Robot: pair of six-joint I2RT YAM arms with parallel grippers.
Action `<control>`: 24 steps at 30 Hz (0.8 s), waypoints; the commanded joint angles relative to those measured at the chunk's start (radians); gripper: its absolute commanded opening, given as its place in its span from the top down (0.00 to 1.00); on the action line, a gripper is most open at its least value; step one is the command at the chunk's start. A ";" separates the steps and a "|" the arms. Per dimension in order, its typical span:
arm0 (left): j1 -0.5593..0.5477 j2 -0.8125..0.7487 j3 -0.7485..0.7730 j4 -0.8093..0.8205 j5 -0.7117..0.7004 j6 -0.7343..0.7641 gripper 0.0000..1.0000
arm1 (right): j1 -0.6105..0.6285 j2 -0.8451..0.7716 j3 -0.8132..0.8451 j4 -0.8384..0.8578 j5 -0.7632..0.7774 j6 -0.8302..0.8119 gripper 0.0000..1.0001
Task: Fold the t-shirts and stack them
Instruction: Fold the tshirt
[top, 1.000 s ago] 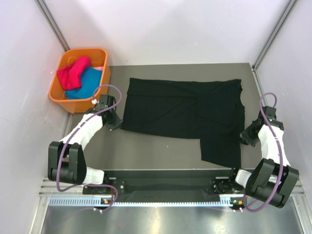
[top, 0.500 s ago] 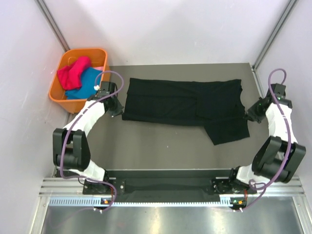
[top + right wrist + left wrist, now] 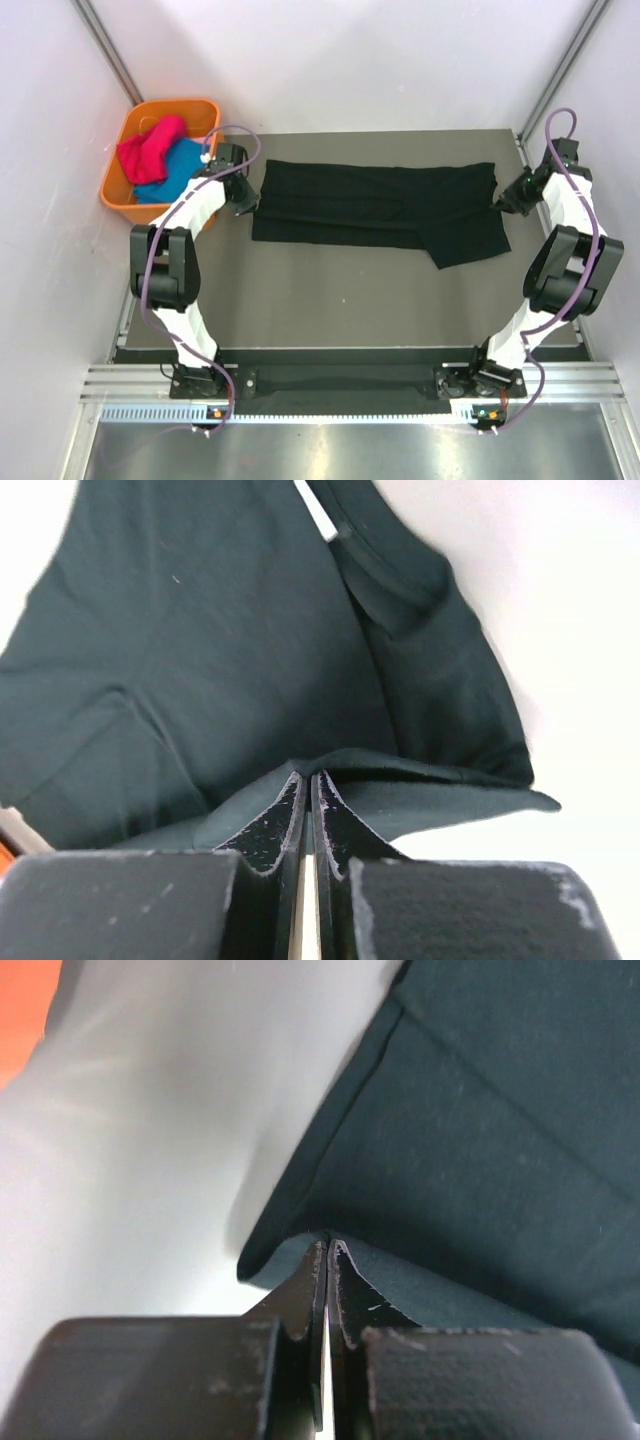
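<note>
A black t-shirt point(image 3: 375, 205) lies spread across the far half of the grey table, its near edge folded over toward the back. My left gripper point(image 3: 252, 203) is shut on the shirt's left edge; in the left wrist view its tips point(image 3: 328, 1245) pinch the black cloth point(image 3: 470, 1160). My right gripper point(image 3: 499, 201) is shut on the shirt's right edge; in the right wrist view its tips point(image 3: 307, 777) pinch a fold of the cloth point(image 3: 220, 650). A flap of the shirt point(image 3: 470, 245) hangs toward the near right.
An orange bin point(image 3: 162, 163) stands off the table's far left corner, holding red, blue and pink garments. Grey walls and metal posts close in the back and sides. The table's near edge meets a black rail point(image 3: 340, 375).
Both grippers have moved away from the arm bases toward the back, carrying the shirt's near edge over itself. The shirt is now a narrower band, and the near right flap has shrunk.
</note>
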 commanded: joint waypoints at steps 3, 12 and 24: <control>0.016 0.063 0.125 0.007 -0.047 -0.006 1.00 | 0.005 0.066 0.121 0.034 -0.034 0.017 1.00; 0.021 0.159 0.205 0.003 -0.075 -0.014 1.00 | 0.005 0.203 0.253 0.034 -0.084 0.044 1.00; 0.023 0.252 0.288 -0.002 -0.086 -0.018 1.00 | 0.005 0.312 0.362 0.033 -0.100 0.055 1.00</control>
